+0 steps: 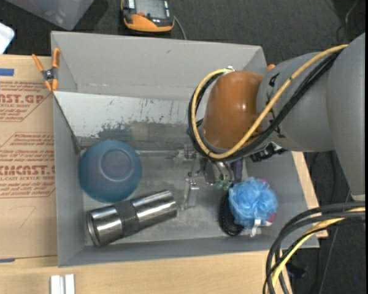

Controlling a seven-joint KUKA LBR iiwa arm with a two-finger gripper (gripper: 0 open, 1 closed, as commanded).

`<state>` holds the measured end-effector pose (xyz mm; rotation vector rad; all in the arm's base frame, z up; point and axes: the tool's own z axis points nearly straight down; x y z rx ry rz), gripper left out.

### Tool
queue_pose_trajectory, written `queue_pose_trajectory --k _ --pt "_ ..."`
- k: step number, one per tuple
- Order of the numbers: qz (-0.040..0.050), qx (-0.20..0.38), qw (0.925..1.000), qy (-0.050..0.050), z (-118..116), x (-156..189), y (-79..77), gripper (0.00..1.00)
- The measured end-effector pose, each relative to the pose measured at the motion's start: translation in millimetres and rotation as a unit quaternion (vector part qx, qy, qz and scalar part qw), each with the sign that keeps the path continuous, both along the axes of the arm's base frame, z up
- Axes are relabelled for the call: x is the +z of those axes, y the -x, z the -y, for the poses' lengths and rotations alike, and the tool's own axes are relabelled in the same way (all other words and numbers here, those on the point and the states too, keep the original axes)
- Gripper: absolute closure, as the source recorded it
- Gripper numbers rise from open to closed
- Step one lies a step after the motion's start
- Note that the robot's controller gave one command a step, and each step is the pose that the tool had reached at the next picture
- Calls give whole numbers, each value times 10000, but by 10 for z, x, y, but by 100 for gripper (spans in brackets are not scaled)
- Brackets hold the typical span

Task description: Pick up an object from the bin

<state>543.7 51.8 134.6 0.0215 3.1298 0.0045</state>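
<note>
Arm (331, 103) with orange wrist cover (230, 109) fills right of frame, reaching into grey bin (153, 60). Blue bowl (109, 170) upside down, centre left. Steel tumbler (132, 216) lies on its side, lower left. Blue mesh bath pouf (253, 202) lower right, black brush (228, 220) touching it. Gripper (193, 182) low over bare bin floor at centre, between tumbler's end and pouf; released or clenched, cannot tell.

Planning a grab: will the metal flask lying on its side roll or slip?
It would probably roll if nudged: the flask is round and lies on its side. Its shiny steel looks slippery, and likely stiff.
</note>
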Motion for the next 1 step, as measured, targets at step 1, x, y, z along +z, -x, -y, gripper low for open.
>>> queue_pose_trajectory --k 1 --pt "41 103 9999 -6 118 -214 104 0"
